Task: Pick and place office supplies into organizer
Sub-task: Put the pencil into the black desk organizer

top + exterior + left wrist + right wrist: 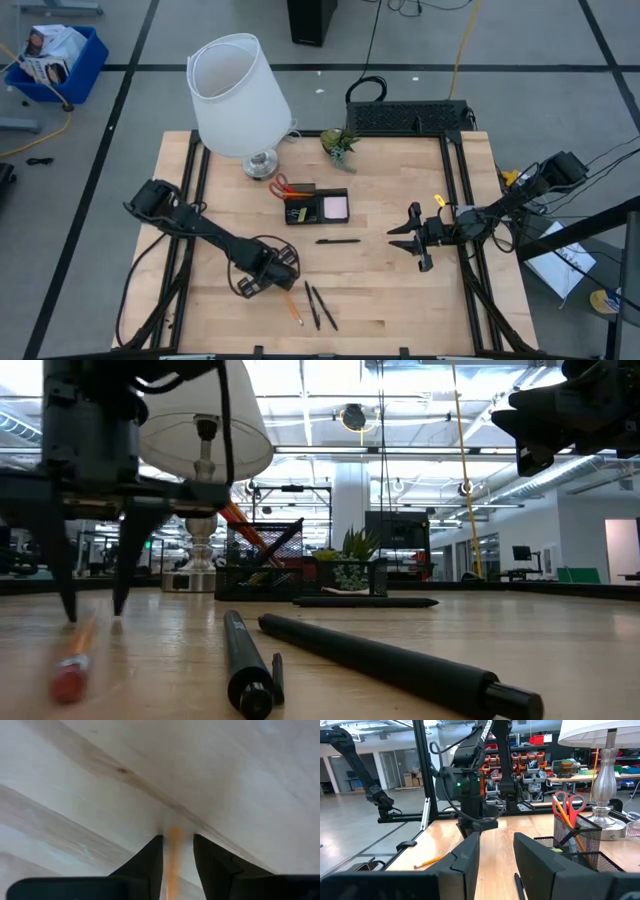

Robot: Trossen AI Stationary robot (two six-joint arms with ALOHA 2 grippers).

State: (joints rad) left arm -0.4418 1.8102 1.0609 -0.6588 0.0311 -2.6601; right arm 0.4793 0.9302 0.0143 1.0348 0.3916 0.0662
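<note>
While the organizer (317, 206) near the middle of the table (400, 290) already holds the red-handled scissors (282, 185), standing in its mesh cup, and the pink sticky-note pad (336, 205) in one compartment, much of the job looks undone. An orange pencil (293, 309) and two black pens (320, 306) lie loose near the front edge, and a third black pen (338, 241) lies just in front of the organizer. I cannot make out the tiny clips.

Starting at the left, the left arm reaches in from the table's left edge and bends down, so the left gripper (250, 286) points at the wood just beside the pencil's far end. In its wrist view the two dark fingers (145, 865) stand a little apart with the orange shaft between them, tips at or just above the board; whether they have bitten on it I cannot tell. It reads as the start of a pick on the pencil.

Further right, the right arm stretches in from the right edge, raised above the table, well apart from the pens. The right gripper (412, 240) is empty, its fingers (465, 857) spread partway, aimed toward the organizer side.
</note>
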